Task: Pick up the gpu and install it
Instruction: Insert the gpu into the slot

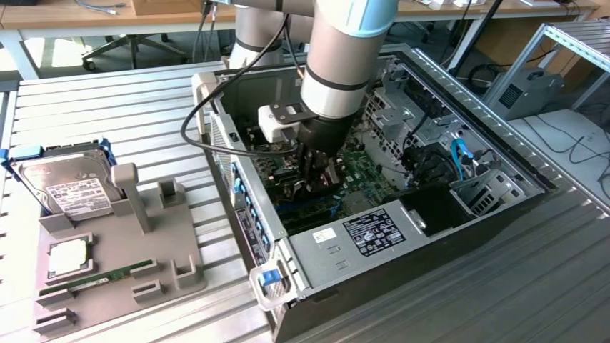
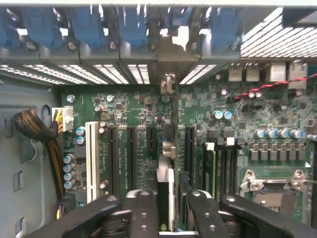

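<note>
The gpu (image 2: pixel 166 171) shows edge-on in the wrist view as a thin upright card standing on the green motherboard (image 2: pixel 133 111). Its silvery bracket end (image 2: pixel 168 84) reaches the case's rear slot openings. My gripper (image 2: pixel 167 191) straddles the card, with one black finger (image 2: pixel 143 208) on each side, shut on it. In the exterior view the gripper (image 1: pixel 319 171) is deep inside the open computer case (image 1: pixel 381 246), low over the board's expansion slots, and the arm hides the card.
A grey fixture (image 1: pixel 143 286) at the exterior view's left holds a silver hard drive (image 1: pixel 67 187), a green memory stick (image 1: pixel 100 275) and a small square chip (image 1: pixel 67 257). Drive cages and cables (image 1: pixel 458 164) crowd the case's far side. Blue slot latches (image 2: pixel 84 25) line the rear wall.
</note>
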You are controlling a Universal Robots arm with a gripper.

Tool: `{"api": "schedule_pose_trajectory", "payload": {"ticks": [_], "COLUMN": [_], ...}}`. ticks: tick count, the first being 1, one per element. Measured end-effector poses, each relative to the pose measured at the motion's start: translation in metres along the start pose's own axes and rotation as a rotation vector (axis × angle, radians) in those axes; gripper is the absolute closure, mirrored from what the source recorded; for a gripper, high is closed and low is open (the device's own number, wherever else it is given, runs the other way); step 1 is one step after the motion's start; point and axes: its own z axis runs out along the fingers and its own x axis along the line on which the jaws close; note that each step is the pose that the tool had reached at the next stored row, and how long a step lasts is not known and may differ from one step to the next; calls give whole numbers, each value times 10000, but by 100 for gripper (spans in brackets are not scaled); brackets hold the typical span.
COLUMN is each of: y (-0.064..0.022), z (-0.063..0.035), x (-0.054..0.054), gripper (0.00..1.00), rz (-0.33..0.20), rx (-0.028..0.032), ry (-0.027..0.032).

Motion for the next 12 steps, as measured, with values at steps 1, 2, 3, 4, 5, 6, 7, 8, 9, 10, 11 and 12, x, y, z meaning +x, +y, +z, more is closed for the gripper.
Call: {"api": "schedule_pose_trajectory", "payload": {"ticks": [1,2,3,4,5,6,7,8,9,10,11,12], "y": [0,0,1,1,1,0,1,1,2,3,3,4], "z": [0,-2,-3,-3,-4,-6,-21,-49,-96,-146,-196,-250], "x": [0,1,1,1,1,1,0,-4,-7,-14,-24,-36], "gripper": [72,66,66,66,66,66,66,66,66,66,66,66], "rz": [1,0,1,1,1,1,1,2,0,1,1,1], "rx": [-1,-3,-4,-5,-6,-5,-6,-5,-5,-4,-6,-5], "ry": [1,5,8,9,16,21,46,58,63,69,81,97]}}
